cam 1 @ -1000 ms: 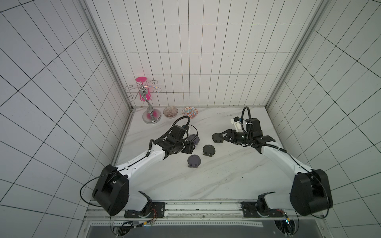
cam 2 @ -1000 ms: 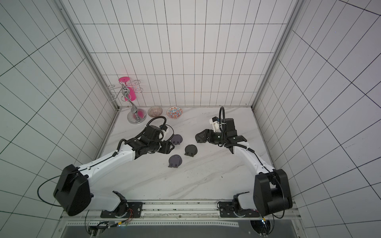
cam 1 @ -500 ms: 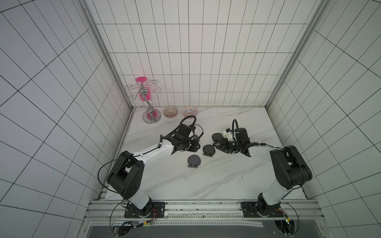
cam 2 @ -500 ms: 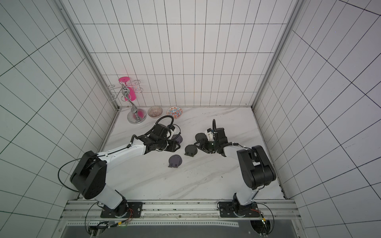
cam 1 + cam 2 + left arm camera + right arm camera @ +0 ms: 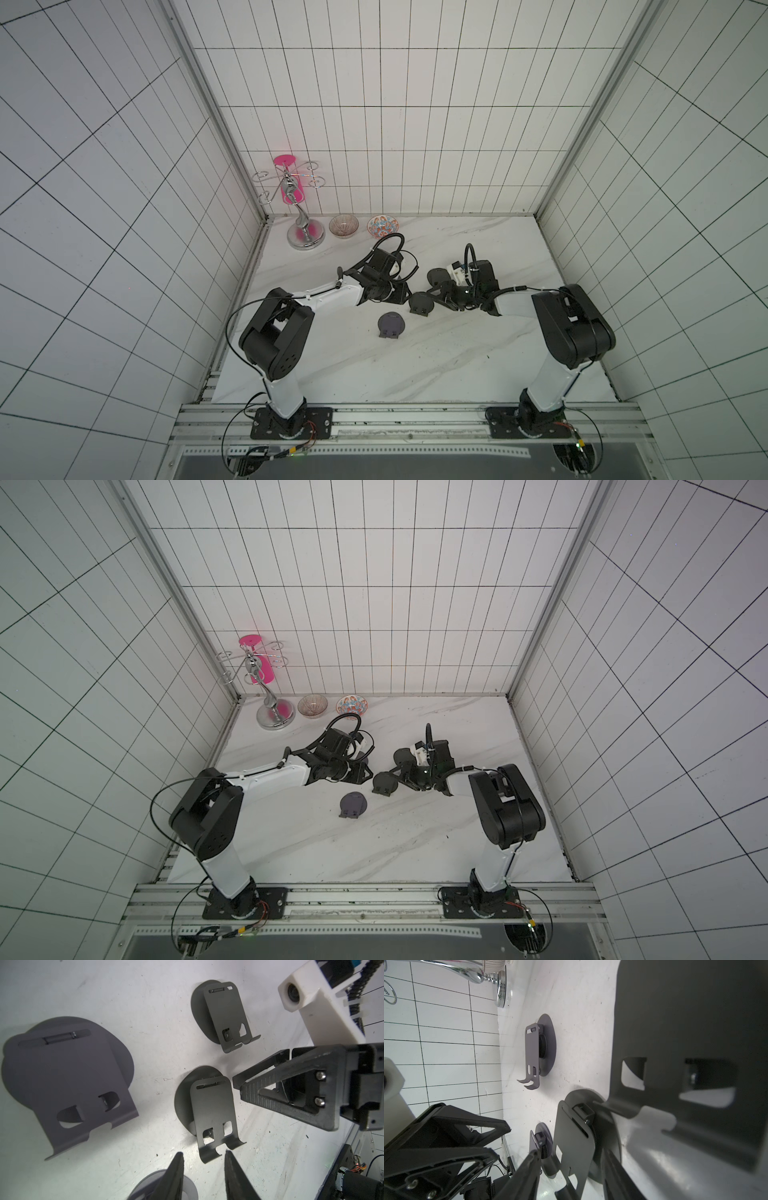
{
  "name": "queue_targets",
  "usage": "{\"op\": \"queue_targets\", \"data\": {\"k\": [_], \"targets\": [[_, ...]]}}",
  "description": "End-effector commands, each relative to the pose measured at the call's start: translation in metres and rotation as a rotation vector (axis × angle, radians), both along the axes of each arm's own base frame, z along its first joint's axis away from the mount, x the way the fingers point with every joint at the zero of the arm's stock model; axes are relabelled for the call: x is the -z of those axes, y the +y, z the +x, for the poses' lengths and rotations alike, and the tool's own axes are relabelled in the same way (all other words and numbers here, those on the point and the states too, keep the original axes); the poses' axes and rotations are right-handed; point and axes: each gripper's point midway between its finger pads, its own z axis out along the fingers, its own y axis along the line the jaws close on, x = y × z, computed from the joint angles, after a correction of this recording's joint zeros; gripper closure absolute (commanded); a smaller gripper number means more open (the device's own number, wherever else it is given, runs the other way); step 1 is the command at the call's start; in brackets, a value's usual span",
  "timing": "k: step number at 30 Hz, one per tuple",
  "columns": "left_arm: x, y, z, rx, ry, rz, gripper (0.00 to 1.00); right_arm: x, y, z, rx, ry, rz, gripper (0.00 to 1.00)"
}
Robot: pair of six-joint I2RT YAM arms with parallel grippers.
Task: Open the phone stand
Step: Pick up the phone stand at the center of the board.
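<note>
Four phone stands lie on the worktop [image 5: 436, 365], and none has shifted in the last second; what changed is me. Both my arms have dropped low and reached inward, meeting at the middle stand [image 5: 421, 305], and both sets of jaws have narrowed.

My left jaws are now a slim gap apart with nothing held between the fingers [image 5: 177, 1176]. Their tips stop just short of that stand's hooked lip, and a fourth stand [image 5: 153, 1180] sits under them. My right jaws straddle the middle stand's plate from the other side, about half closed; I cannot tell whether they are pressing on it yet. The far stand [image 5: 439, 275] and the near stand [image 5: 390, 327] are left alone.

I judge the approach finished and the hold about to be made. The plate is propped up at an angle from its round base, so the stand is open.

I can read no brand, label or lettering on the stands or on my arms.
</note>
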Motion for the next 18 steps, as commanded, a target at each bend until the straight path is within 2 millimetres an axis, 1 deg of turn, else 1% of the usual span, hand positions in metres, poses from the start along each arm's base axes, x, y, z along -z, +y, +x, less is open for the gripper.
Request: {"op": "queue_targets", "data": {"k": [1, 6, 18], "targets": [[-0.005, -0.016, 0.005, 0.018, -0.022, -0.032, 0.65, -0.010, 0.010, 0.011, -0.013, -0.030, 0.038, 0.50], [0.004, -0.022, 0.010, 0.018, -0.011, -0.033, 0.65, -0.004, 0.013, 0.015, -0.019, -0.017, 0.052, 0.52], [0.036, -0.026, 0.015, 0.025, 0.032, 0.005, 0.66, 0.001, 0.020, 0.019, -0.034, -0.017, 0.079, 0.53]]}}
